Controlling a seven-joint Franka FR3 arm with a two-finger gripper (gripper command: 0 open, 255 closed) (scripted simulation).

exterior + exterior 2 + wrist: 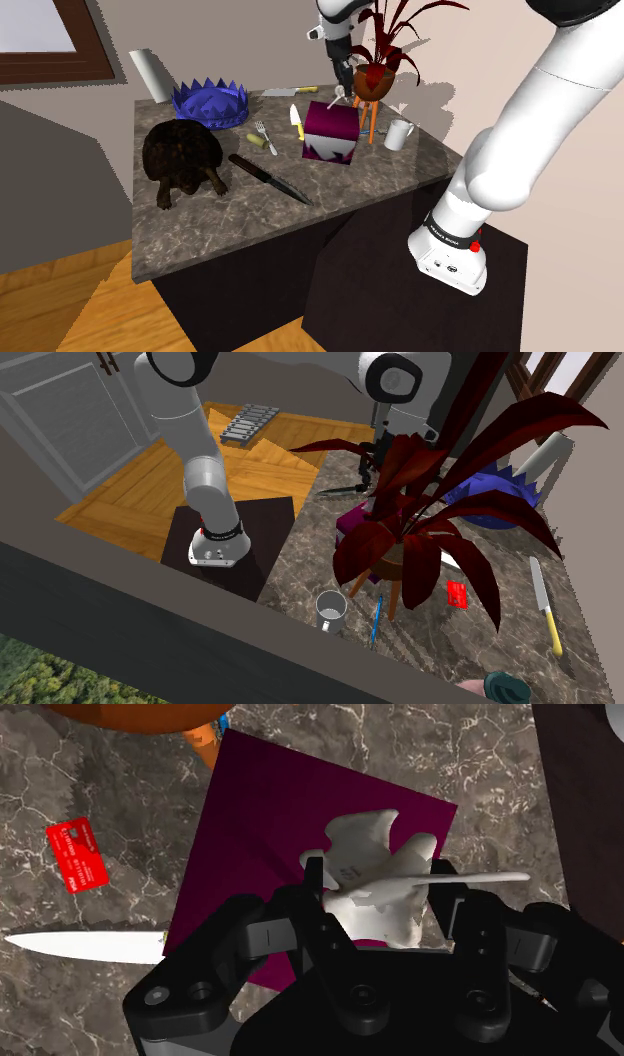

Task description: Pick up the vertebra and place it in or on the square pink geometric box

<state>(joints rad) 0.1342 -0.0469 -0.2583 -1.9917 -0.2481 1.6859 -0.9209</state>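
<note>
The vertebra (372, 872), a white bone with a long thin spine, is clasped between my black fingers (314, 904). My gripper (380, 900) is shut on it and holds it just above the flat top of the dark pink square box (280, 824). In the shoulder view the gripper (344, 88) hangs over the box (330, 132) with the vertebra (335, 101) a little above the far side of its top face. In the second exterior view the gripper (368, 464) is partly hidden behind red leaves, and part of the box (347, 520) shows below it.
A red-leaved plant in an orange pot (375, 78) stands right behind the box, with a white mug (398, 133) beside it. A red card (78, 854), a yellow-handled knife (297, 122), a fork (264, 135), a black knife (268, 178), a tortoise (181, 156) and a blue spiky bowl (211, 101) share the counter.
</note>
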